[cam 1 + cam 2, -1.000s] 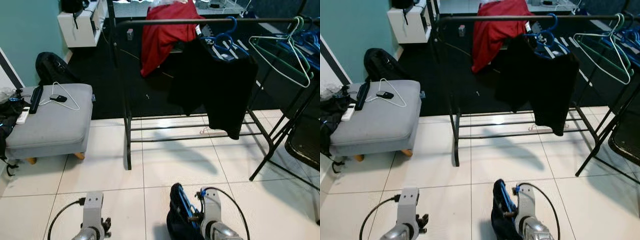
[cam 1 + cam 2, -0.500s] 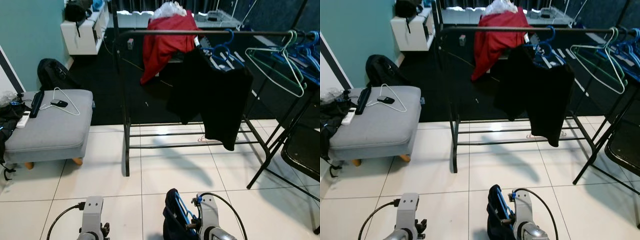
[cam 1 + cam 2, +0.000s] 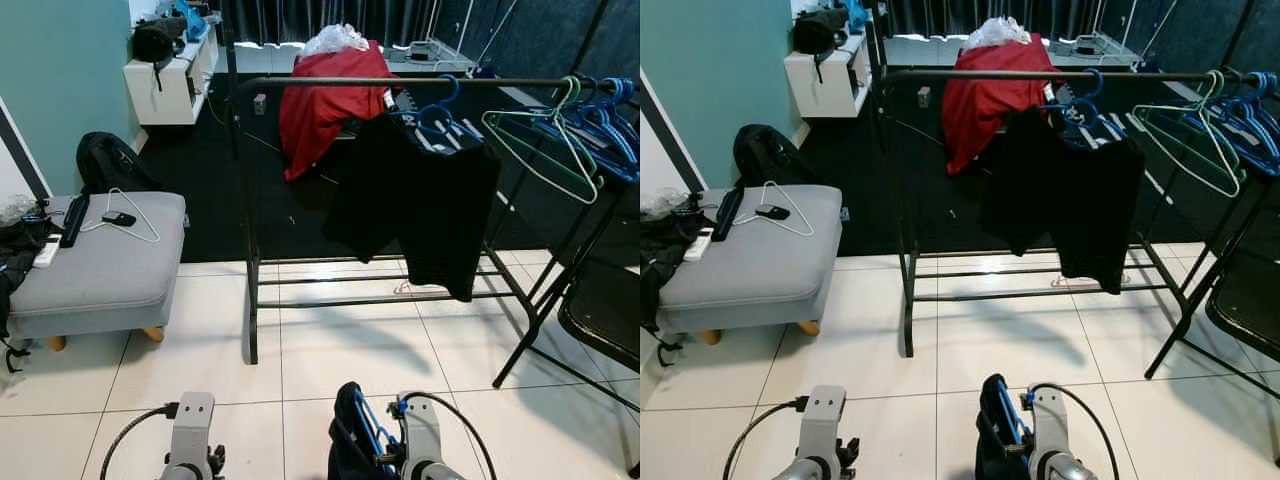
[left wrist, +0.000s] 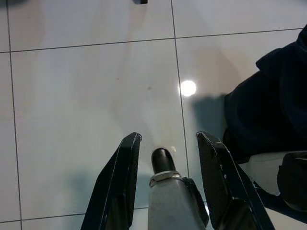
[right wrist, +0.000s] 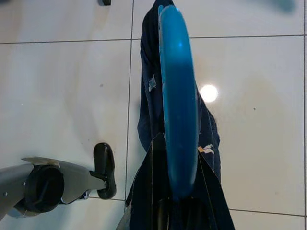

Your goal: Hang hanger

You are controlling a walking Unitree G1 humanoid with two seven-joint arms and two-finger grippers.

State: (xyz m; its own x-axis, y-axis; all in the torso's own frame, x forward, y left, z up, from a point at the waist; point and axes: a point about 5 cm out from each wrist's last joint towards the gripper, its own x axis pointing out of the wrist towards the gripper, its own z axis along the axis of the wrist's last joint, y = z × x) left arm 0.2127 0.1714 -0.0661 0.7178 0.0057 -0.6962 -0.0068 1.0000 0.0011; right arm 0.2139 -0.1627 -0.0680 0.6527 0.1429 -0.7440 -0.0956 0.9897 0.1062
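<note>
Down by my feet, my right gripper [image 5: 178, 191] is clamped on the blue hanger [image 5: 178, 96] with its dark garment [image 5: 148, 100]; left gripper [image 4: 168, 177] spread, empty. Beyond stands the rack [image 3: 330, 82] — crowded on the right, so I might snag the hanging black clothes [image 3: 430, 200].

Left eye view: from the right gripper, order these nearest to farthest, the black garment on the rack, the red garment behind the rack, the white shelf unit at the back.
From the right gripper:
1. Black garment, hanging ahead.
2. Red garment, draped over something behind the rack.
3. White shelf unit, far back left.
</note>
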